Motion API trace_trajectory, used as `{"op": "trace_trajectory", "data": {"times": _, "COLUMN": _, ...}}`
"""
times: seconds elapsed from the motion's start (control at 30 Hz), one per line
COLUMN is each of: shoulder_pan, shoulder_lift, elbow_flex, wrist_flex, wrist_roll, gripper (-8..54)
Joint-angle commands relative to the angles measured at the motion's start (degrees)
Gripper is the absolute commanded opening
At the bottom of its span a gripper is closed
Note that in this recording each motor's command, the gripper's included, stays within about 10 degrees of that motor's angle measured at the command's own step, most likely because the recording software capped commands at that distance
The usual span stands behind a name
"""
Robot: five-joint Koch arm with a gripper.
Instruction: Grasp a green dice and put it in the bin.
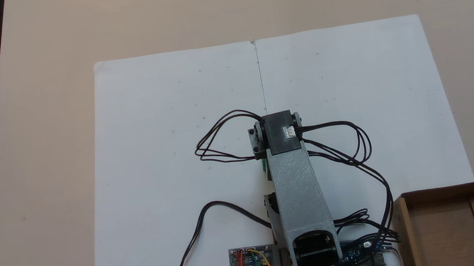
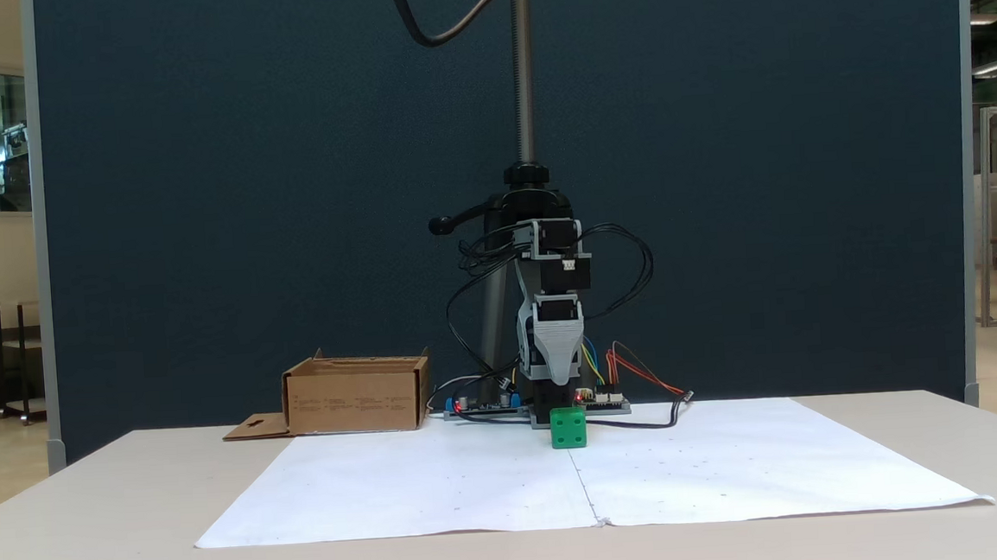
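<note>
White paper (image 2: pixel 442 483), green dice (image 2: pixel 568 428) directly beneath end effector (image 2: pixel 554 379).

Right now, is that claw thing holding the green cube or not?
Gripper: not holding the cube. It hangs right above the green dice, which sits on the paper; the jaws' gap is not visible.

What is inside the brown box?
The bin looks empty in the fixed view from above: bare cardboard floor. Its near end is cut off by the picture's edge, so that part is unknown. The green dice sits on the white paper, outside it.
</note>
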Motion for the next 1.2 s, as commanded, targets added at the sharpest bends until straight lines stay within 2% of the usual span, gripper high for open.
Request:
{"op": "trace_trajectory", "data": {"times": 0.0, "shoulder_pan": -0.4, "shoulder_lift": 5.7, "elbow_flex": 0.4, "wrist_flex": -2.9, "wrist_roll": 3.6, "gripper": 44.6}}
{"op": "trace_trajectory", "data": {"times": 0.77, "shoulder_pan": -0.7, "shoulder_lift": 5.4, "elbow_flex": 5.7, "wrist_flex": -7.7, "wrist_roll": 11.8, "gripper": 43.2}}
{"op": "trace_trajectory", "data": {"times": 1.17, "shoulder_pan": -1.4, "shoulder_lift": 0.5, "elbow_flex": 6.3, "wrist_flex": -11.0, "wrist_roll": 11.9, "gripper": 43.2}}
